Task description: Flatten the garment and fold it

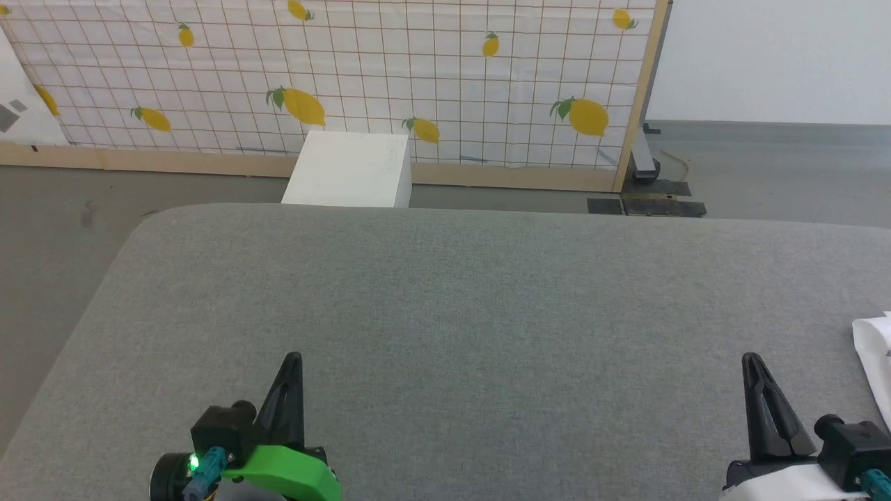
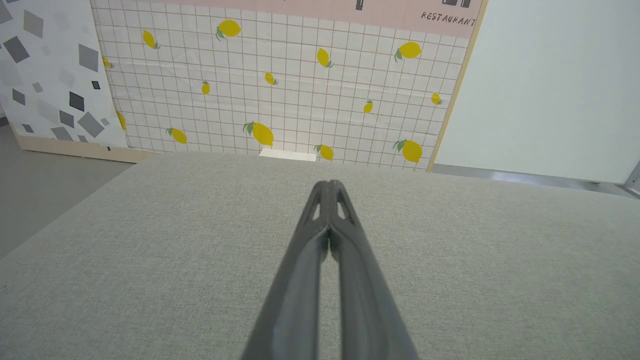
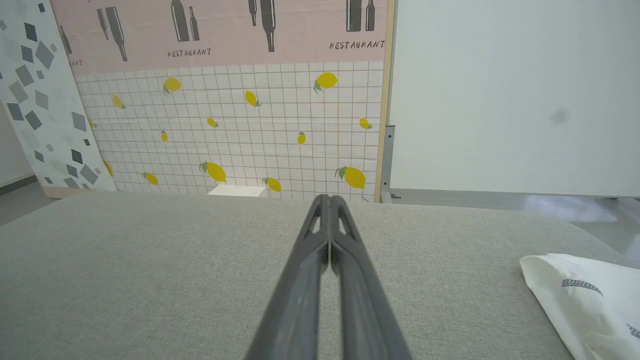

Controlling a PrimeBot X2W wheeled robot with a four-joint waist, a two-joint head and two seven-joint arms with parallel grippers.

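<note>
A white garment (image 3: 585, 300) with dark zigzag stitching lies on the grey padded table at the right edge; just a corner of it (image 1: 876, 358) reaches into the head view. My right gripper (image 1: 750, 362) hovers near the table's front, a little left of that corner, fingers pressed together with nothing between them (image 3: 329, 200). My left gripper (image 1: 295, 360) sits at the front left, also shut and empty (image 2: 330, 185). Most of the garment lies beyond the frame edges.
The grey table (image 1: 473, 299) has a rounded far-left corner. A rigid white box (image 1: 348, 170) stands on the floor behind it, before a lemon-print panel (image 1: 362, 76). A black stand base (image 1: 647, 188) sits at the far right.
</note>
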